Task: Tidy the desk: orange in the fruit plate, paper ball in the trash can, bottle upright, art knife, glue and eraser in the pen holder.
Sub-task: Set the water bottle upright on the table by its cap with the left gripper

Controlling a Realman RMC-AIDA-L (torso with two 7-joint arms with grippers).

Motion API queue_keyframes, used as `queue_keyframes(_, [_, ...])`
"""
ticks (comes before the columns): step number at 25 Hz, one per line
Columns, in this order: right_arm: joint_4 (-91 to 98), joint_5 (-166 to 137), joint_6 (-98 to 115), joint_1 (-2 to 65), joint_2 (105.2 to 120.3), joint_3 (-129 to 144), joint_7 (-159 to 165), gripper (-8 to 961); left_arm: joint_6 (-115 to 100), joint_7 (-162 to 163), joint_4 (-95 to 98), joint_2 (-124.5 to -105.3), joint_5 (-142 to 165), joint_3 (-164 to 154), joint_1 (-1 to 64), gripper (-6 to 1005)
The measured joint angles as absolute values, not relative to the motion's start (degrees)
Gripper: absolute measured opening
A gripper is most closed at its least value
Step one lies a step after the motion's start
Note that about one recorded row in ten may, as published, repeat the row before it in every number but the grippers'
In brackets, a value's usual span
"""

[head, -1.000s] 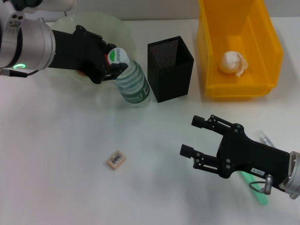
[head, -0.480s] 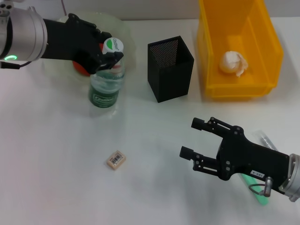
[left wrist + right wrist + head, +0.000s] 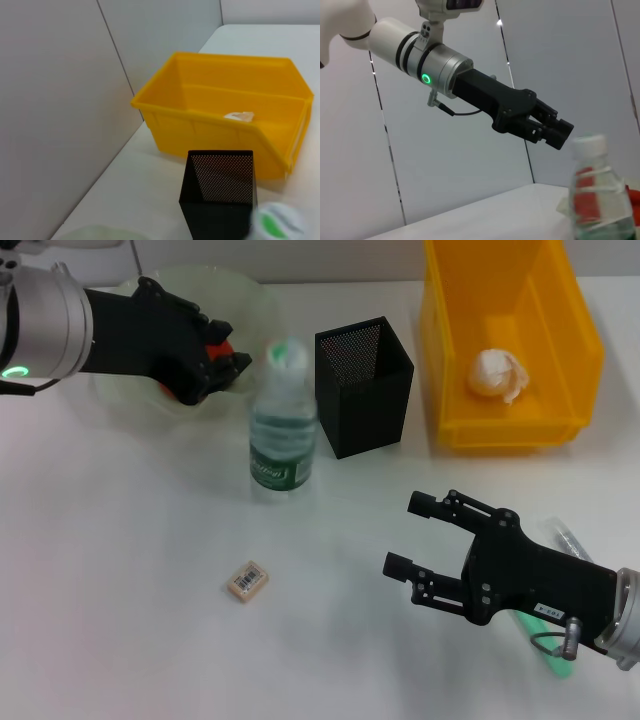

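The right tool (image 3: pixel 422 535) hovers low over the near side of the worktop (image 3: pixel 120 640) with its fingers spread wide and nothing between them. Just behind its wrist lie a green stick and a clear tube, partly hidden. The eraser (image 3: pixel 247 581) lies alone on the near-left part of the worktop, well apart from both arms. Further back the bottle (image 3: pixel 281 430) stands free just beside the pen holder (image 3: pixel 365 386), its cap blurred, so it may be rocking. The left tool (image 3: pixel 225 365) is just beside the bottle's top, over the edge of the fruit plate (image 3: pixel 250 300), its fingers close together and gripping nothing. The orange (image 3: pixel 220 348) shows as a red patch behind them, in the plate. At the far right, the paper ball (image 3: pixel 495 373) sits inside the trash can (image 3: pixel 455 360).

The bottle looks unsettled; it could topple, and a brush from the left tool would tip it against the pen holder.
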State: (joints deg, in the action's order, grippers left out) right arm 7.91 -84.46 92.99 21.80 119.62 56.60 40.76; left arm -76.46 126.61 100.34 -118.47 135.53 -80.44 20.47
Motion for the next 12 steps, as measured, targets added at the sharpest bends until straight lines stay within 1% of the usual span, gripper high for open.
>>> queue_keyframes(3, [7.91, -84.46, 92.99, 21.8, 119.62, 56.6, 40.74, 783, -76.4, 126.58, 100.34, -118.47, 135.53, -80.4, 20.3, 366])
queue_keyframes(9, [7.91, -84.46, 92.99, 21.8, 119.62, 56.6, 40.73, 783, -76.14, 126.5, 100.46, -118.47, 135.53, -79.9, 20.0, 180])
queue_keyframes(12, [7.91, -84.46, 92.99, 21.87, 119.62, 56.6, 40.74, 783, -75.88, 126.48, 100.52, -118.49, 135.52, -79.51, 19.92, 150])
